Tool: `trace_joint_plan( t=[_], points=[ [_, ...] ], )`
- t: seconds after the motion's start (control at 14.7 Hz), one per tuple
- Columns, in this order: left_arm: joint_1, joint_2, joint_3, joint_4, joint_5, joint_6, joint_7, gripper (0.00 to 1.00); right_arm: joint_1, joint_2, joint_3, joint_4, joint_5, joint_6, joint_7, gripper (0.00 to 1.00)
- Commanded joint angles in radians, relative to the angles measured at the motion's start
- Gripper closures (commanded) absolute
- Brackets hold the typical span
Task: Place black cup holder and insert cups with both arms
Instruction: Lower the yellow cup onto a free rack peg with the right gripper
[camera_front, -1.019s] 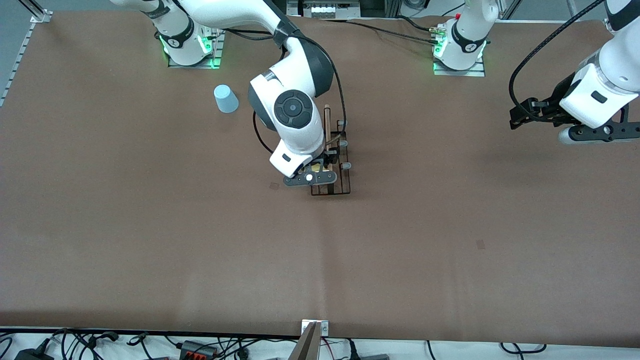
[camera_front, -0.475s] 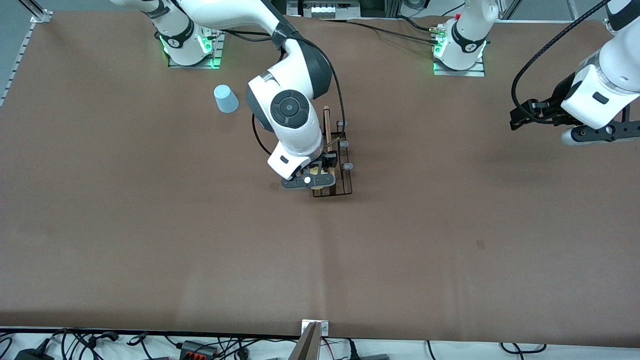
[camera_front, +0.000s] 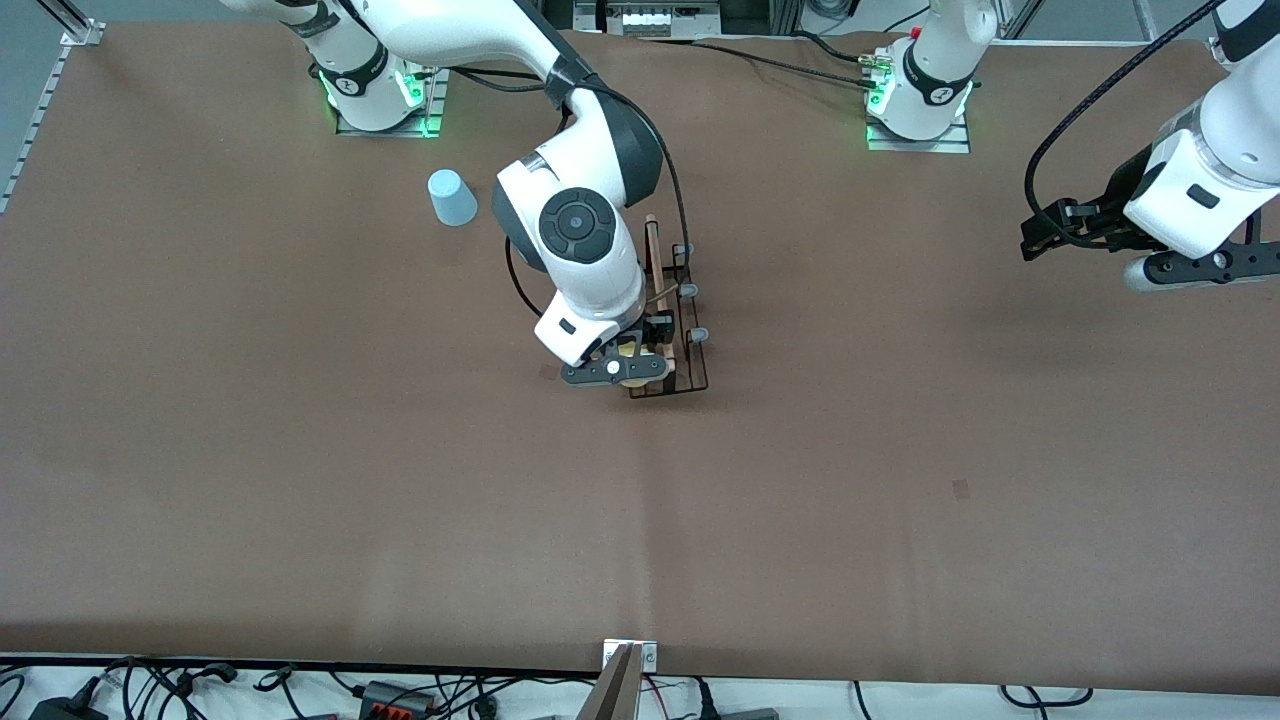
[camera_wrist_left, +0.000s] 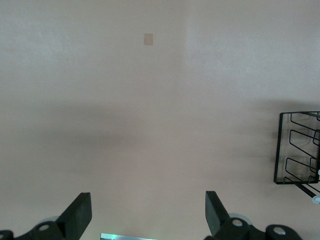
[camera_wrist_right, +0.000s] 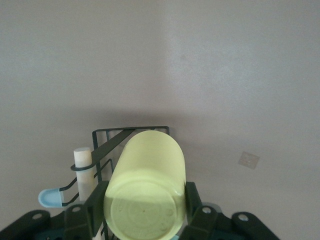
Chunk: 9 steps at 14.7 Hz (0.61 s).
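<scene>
Right claw (camera_wrist_right: 145, 212) is down over the black cup holder (camera_front: 680, 340) in the middle of the desk (camera_front: 300, 450), and its fingers (camera_wrist_right: 192, 202) are pinched on the yellow cup (camera_wrist_right: 146, 195); the right wrist view shows the cup's flat base facing the camera, with the body tilted down toward the rack's wire frame. In that same view the holder's light wooden rod (camera_wrist_right: 82, 172) stands just beside the cup, and one blue-capped prong (camera_wrist_right: 51, 198) pokes out next to it. From the front, the yellow cup (camera_front: 632, 352) is only a sliver under the claw, at the end of the rack nearer the camera, and the prongs (camera_front: 690, 290) line the side toward the left arm's end of the desk. Whether the cup is seated on a prong, can't tell. The light blue cup (camera_front: 452, 198) sits upside down on the desk, toward the right arm's base and farther from the camera than the rack, well apart from it. Left claw (camera_wrist_left: 148, 212) waits up in the air over bare desk at its own end, fingers spread wide, nothing between them; its wrist view catches a corner of the black wire rack (camera_wrist_left: 297, 147) at the edge.
</scene>
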Motion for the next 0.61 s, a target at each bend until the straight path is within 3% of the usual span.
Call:
trace_joint_plan(
  t=[0.0,0.54],
  points=[
    [0.004,-0.007,0.003,0.009,0.01,-0.013,-0.006,0.0,0.004,0.0,-0.004,-0.025,-0.006,0.018,0.006,0.8],
    [0.004,-0.007,0.003,0.009,0.01,-0.013,-0.004,0.0,0.008,0.0,-0.001,-0.037,-0.034,0.018,0.0,0.8]
  ],
)
